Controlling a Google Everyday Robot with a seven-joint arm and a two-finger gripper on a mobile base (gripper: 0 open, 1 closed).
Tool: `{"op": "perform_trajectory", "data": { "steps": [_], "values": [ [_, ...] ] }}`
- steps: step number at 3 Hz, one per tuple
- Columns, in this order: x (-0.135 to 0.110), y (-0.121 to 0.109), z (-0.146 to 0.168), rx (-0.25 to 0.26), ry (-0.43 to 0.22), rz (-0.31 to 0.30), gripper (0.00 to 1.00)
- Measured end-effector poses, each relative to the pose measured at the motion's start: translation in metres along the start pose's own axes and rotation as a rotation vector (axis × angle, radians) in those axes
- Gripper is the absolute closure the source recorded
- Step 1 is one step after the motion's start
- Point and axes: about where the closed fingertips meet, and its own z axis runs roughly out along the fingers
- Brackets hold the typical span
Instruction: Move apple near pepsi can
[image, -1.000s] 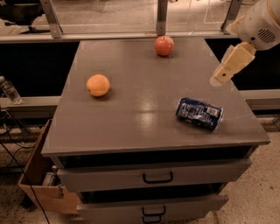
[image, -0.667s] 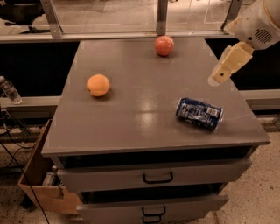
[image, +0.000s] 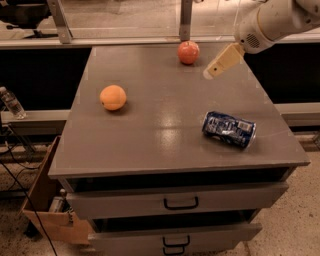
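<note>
The red apple (image: 188, 52) sits near the far edge of the grey cabinet top (image: 165, 115). The pepsi can (image: 229, 129), dark blue with white markings, lies on its side at the right front of the top. My gripper (image: 214, 69) hangs from the white arm at the upper right, above the surface, just right of and a little nearer than the apple, apart from it. It holds nothing that I can see.
An orange (image: 113, 97) lies on the left of the top. Two drawers (image: 180, 202) are below the front edge. A cardboard box (image: 45, 210) stands on the floor at the left, a plastic bottle (image: 11, 102) on a ledge there. A rail runs behind.
My gripper has moved left and toward the far edge, closer to the apple. The apple, can and orange have not moved.
</note>
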Motion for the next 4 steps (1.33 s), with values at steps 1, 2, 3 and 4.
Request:
{"op": "perform_trajectory", "data": {
  "steps": [1,2,3,4],
  "values": [
    [-0.008,-0.057,0.038,0.086,-0.079,0.090,0.00],
    [-0.015,-0.092,0.078,0.117,-0.137,0.193,0.00],
    [-0.021,-0.112,0.111,0.127,-0.172,0.264,0.00],
    [-0.020,-0.121,0.146,0.127,-0.153,0.318,0.00]
  ]
}}
